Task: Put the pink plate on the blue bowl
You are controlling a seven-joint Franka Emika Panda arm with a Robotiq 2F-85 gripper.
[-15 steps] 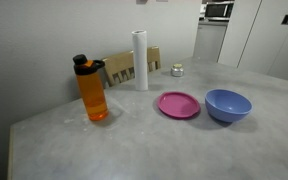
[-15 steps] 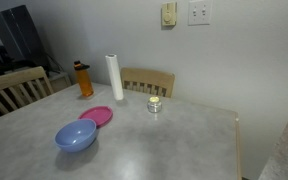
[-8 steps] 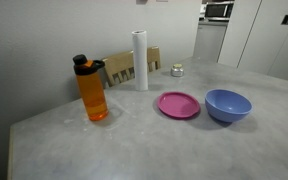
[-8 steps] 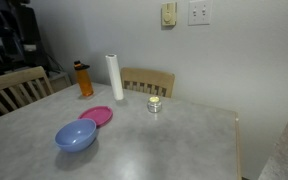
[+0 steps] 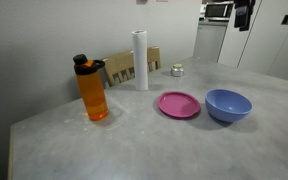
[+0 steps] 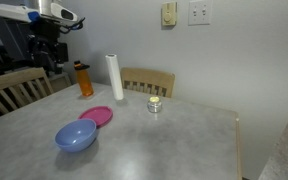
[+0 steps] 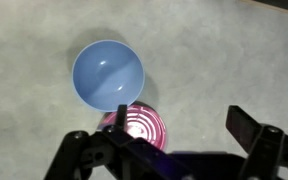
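Since the earlier frame the arm has swung into view: the gripper [image 6: 47, 50] now hangs high above the table, well apart from the blue bowl [image 6: 75, 136], and shows as a dark shape at the top edge in an exterior view [image 5: 244, 13]. Nothing on the table has shifted. In the wrist view the fingers [image 7: 252, 133] are spread wide with nothing between them, looking straight down at the bowl [image 7: 107, 75].

The pink plate [image 7: 144, 127] lies flat on the table just beside the bowl, not on it; it is partly hidden by the gripper body in the wrist view. Both exterior views show plate [image 5: 179, 104] and bowl [image 5: 228, 104] side by side, upright and empty. Whether their rims touch, cannot tell.

Further from the bowl, past the plate:
- orange bottle [image 5: 93, 90] with a dark cap, upright
- white paper roll [image 5: 140, 60], standing on end
- small jar [image 6: 154, 104], well apart from the bowl
- wooden chair [image 6: 147, 79] behind the grey table [image 5: 134, 150]
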